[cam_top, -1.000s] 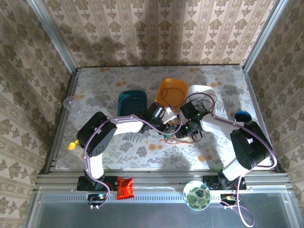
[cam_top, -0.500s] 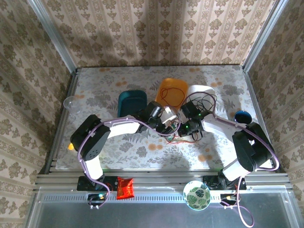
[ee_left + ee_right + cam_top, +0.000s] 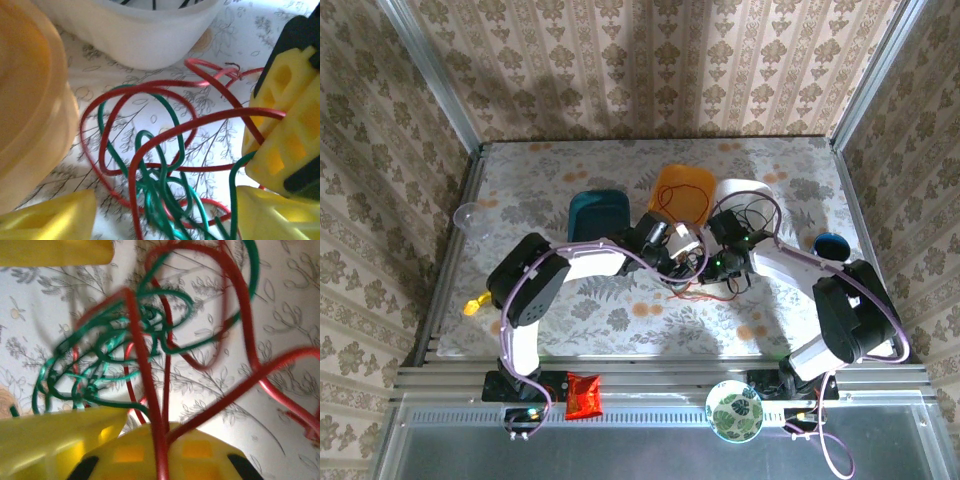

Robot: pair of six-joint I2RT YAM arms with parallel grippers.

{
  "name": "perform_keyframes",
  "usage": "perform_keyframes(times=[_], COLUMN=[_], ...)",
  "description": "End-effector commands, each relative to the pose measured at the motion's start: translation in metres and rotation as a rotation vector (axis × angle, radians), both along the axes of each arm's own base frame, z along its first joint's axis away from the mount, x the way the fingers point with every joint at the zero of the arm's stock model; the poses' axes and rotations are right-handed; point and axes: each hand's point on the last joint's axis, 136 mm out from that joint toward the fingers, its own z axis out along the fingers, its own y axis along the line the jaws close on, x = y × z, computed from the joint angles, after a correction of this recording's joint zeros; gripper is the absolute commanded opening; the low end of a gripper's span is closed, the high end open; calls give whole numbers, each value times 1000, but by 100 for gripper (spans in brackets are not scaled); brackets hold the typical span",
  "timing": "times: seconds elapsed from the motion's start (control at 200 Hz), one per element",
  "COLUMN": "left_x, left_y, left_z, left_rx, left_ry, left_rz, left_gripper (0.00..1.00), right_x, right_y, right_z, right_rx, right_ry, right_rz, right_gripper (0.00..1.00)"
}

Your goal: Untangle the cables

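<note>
Your right gripper (image 3: 127, 427) is clamped on the thin red wire (image 3: 148, 410), and its closed fingertips show at the bottom of the right wrist view. Your left gripper (image 3: 165, 222) is released, jaws wide around the tangled thin green wire (image 3: 162, 197). Both wires lie on the flowered tablecloth (image 3: 240, 30) beside the white plastic tub (image 3: 145, 37).

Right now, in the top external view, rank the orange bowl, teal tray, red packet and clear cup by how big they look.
1. orange bowl and teal tray: about alike and both partly covered, so I won't rank them against each other
2. red packet
3. clear cup, the smallest
</note>
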Motion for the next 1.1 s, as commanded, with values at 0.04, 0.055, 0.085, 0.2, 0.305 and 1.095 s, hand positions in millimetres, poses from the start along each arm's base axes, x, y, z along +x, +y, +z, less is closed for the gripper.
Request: perform_keyframes(times=[0.04, 0.055, 0.085, 0.2, 0.305, 1.095], left_x=[17, 18, 19, 16, 11, -15], left_y=[15, 17, 20, 27, 34, 79], left_z=[-36, -38, -41, -52, -58, 26], left_rx=[133, 140, 152, 180, 199, -154], left_ry=[-42, -44, -50, -46, -36, 69], left_rz=[120, 125, 135, 143, 147, 149], left_gripper=[59, 58, 55, 39, 13, 0], right_x=[3, 3, 4, 11, 19, 31], right_y=[17, 17, 14, 1, -12, -96], right_z=[35, 37, 39, 54, 67, 84], right_rx=[167, 173, 183, 227, 258, 11], right_ry=[-63, -65, -69, -109, -158, -350], right_rz=[36, 30, 14, -53, -125, -514], right_gripper=[4, 4, 4, 4, 4, 8])
